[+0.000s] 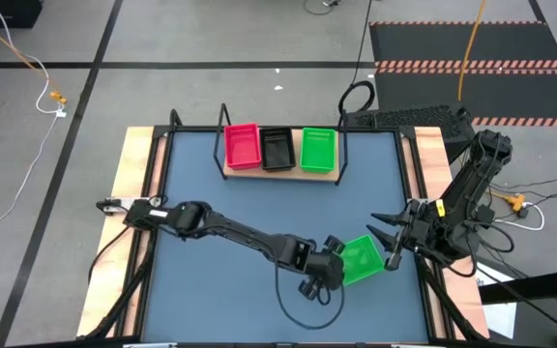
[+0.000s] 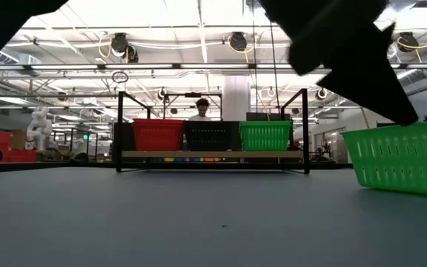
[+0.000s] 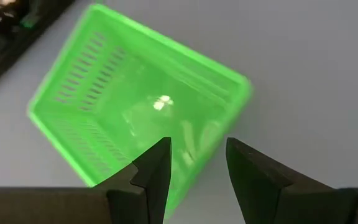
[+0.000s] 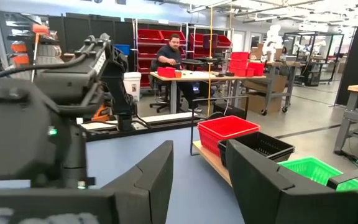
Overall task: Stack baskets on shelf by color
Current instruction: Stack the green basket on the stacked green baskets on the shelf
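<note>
One green basket (image 3: 138, 118) sits just beyond the left gripper (image 3: 197, 163), jaws parted, empty.

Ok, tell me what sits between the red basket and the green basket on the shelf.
A black basket sits between the red basket and the green basket on the shelf, clearest in the high view.
</note>
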You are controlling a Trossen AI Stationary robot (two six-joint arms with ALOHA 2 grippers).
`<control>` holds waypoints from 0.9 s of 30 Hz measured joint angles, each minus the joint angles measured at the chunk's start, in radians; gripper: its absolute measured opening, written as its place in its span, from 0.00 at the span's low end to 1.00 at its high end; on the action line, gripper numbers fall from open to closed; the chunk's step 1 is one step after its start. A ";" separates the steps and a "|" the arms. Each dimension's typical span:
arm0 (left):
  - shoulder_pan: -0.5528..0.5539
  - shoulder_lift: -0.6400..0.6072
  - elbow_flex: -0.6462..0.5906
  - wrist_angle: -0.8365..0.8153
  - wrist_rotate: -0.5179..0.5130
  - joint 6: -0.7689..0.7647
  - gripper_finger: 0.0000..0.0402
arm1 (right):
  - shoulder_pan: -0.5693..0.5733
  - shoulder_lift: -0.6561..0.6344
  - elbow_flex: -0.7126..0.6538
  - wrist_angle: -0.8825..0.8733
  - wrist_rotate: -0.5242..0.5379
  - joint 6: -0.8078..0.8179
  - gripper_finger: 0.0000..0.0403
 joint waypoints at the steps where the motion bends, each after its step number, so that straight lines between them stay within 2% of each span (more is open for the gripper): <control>1: 0.004 0.002 0.001 0.011 0.000 0.002 0.39 | 0.000 0.000 0.000 0.000 0.000 0.000 0.35; 7: 0.022 0.043 0.000 0.027 -0.002 0.003 0.39 | 0.000 0.000 0.000 0.000 -0.001 0.012 0.35; 10: 0.026 0.044 0.001 0.038 -0.002 -0.019 0.35 | 0.000 0.000 0.000 0.001 -0.001 0.011 0.35; 13: 0.026 0.043 0.002 0.049 -0.004 -0.041 0.25 | 0.000 0.000 0.000 0.000 -0.001 0.010 0.35; 16: 0.030 0.043 0.002 0.051 -0.004 -0.042 0.09 | 0.000 0.000 0.000 0.001 -0.001 0.004 0.35; 18: 0.035 0.043 0.002 0.054 -0.007 -0.060 0.04 | 0.000 0.000 0.000 0.001 -0.001 0.003 0.35; 22: 0.044 0.042 0.002 0.065 -0.012 -0.113 0.06 | 0.000 0.000 0.000 0.002 -0.001 0.009 0.35; 27: 0.037 0.023 0.002 0.059 -0.112 -0.137 0.02 | 0.000 0.000 0.000 0.008 -0.001 0.010 0.35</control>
